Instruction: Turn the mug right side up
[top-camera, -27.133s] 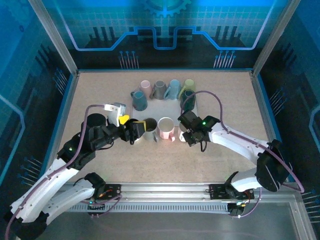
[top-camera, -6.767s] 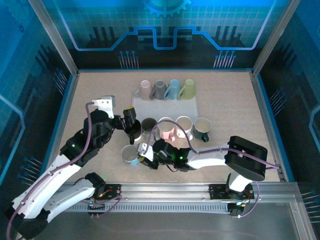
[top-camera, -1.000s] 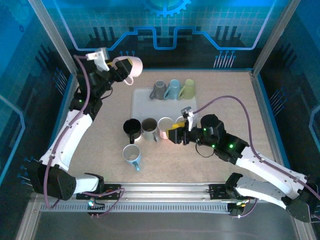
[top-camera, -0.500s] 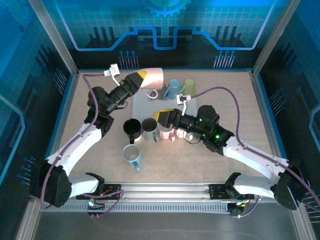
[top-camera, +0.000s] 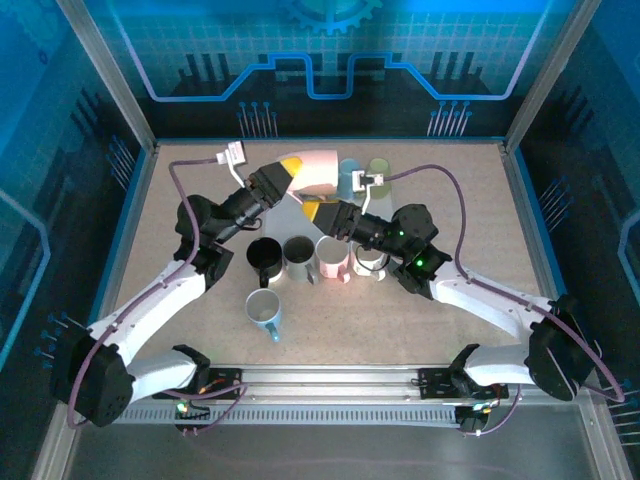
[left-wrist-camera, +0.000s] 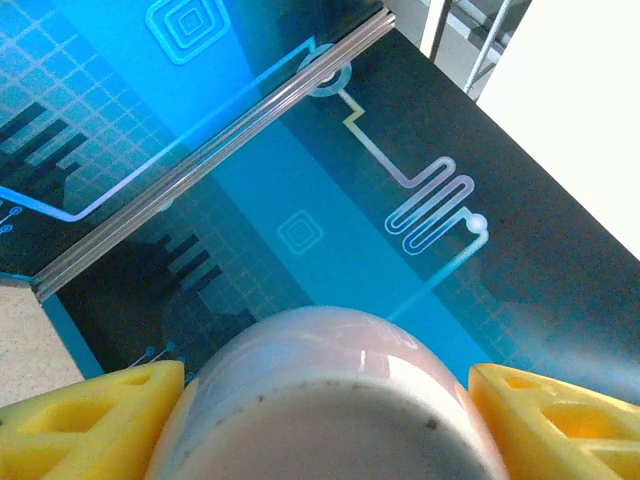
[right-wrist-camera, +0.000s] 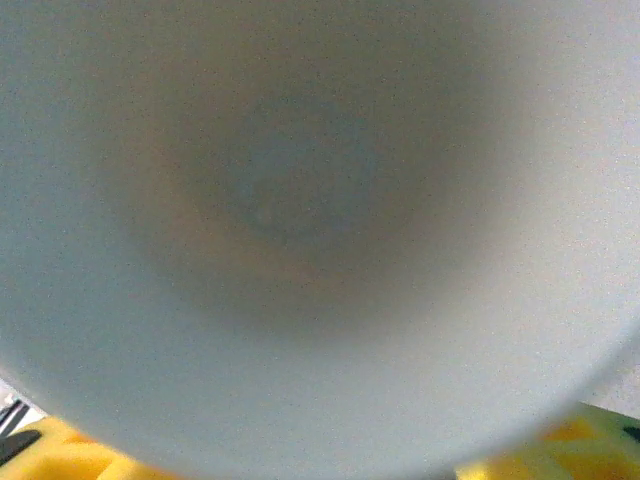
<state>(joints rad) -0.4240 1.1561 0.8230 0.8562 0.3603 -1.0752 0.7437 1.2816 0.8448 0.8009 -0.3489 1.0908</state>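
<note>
A pink mug (top-camera: 322, 172) lies on its side in the air above the white tray (top-camera: 283, 215). My left gripper (top-camera: 296, 168) is shut on it near its base. In the left wrist view the speckled base of the mug (left-wrist-camera: 325, 420) sits between the yellow fingers (left-wrist-camera: 85, 420). My right gripper (top-camera: 318, 210) has come up to the mug's open end from the right. The right wrist view looks straight into the mug's hollow (right-wrist-camera: 320, 200), with yellow fingertips (right-wrist-camera: 50, 452) spread wide at the bottom corners. The right gripper (right-wrist-camera: 320, 460) stands open; contact cannot be told.
A row of upright mugs stands mid-table: black (top-camera: 264, 258), grey-brown (top-camera: 298, 255), pale pink (top-camera: 332, 256) and cream (top-camera: 371, 260). A light blue mug (top-camera: 263, 311) stands nearer. Inverted blue (top-camera: 350, 176) and green (top-camera: 379, 171) mugs sit to the right of the held mug.
The left arm has lifted the pink mug off the tray and turned it sideways. The right gripper has moved up and left to the mug's mouth.
</note>
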